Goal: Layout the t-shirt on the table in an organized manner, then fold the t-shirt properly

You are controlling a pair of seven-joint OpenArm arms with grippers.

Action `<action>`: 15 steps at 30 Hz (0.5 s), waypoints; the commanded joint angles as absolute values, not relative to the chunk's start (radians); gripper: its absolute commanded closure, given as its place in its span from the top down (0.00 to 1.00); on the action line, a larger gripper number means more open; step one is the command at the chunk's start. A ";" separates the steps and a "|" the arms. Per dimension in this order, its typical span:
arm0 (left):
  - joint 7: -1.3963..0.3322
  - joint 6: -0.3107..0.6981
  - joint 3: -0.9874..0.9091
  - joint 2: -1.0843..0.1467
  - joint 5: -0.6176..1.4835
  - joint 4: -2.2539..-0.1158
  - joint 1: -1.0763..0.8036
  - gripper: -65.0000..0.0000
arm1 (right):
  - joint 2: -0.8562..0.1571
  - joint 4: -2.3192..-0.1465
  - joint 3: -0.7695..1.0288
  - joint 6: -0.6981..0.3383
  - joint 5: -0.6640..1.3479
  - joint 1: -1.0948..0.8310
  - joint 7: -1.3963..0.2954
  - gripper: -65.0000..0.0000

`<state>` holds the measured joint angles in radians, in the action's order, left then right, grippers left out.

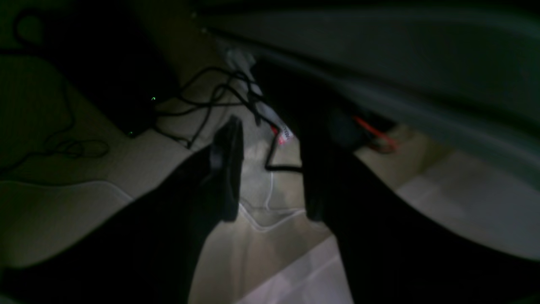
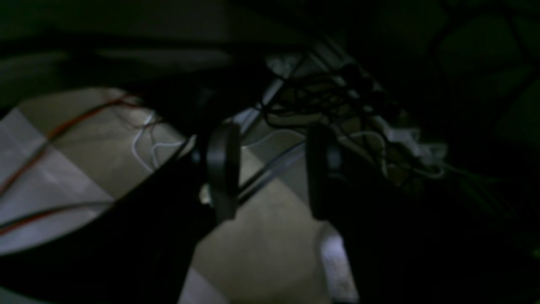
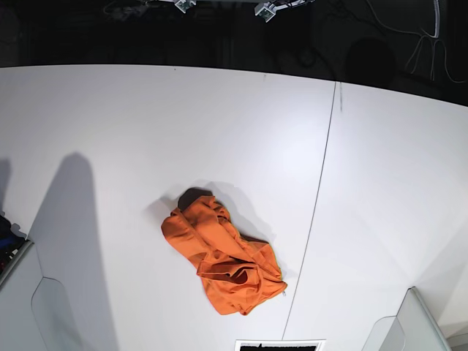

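A crumpled bright orange fabric t-shirt point(image 3: 223, 257) lies in a heap on the large smooth white table point(image 3: 146, 124).

The shirt sits just left of the table's thin dark seam line point(image 3: 314, 212), toward the near edge. In the dim wrist views, the left gripper point(image 1: 272, 169) and right gripper point(image 2: 270, 169) both hang over a cable-strewn floor, jaws apart and holding nothing.

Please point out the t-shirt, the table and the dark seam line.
t-shirt point(image 3: 223, 259), base view, middle of crumpled fabric.
table point(image 3: 131, 124), base view, bare white top.
seam line point(image 3: 322, 175), base view, its middle stretch.
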<state>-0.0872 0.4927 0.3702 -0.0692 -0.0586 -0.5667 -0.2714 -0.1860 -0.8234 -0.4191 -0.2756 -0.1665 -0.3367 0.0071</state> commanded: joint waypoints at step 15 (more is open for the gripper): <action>-0.083 0.663 -0.046 -0.256 0.045 -1.295 -0.643 0.39 | -0.378 -1.576 -0.419 -0.295 -0.086 -0.639 -0.054 0.39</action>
<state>-0.1005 0.6552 -0.0422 -0.2443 0.0425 -1.2861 -0.6342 -0.3710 -1.5650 -0.4191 -0.2863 -0.1001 -0.6277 -0.0811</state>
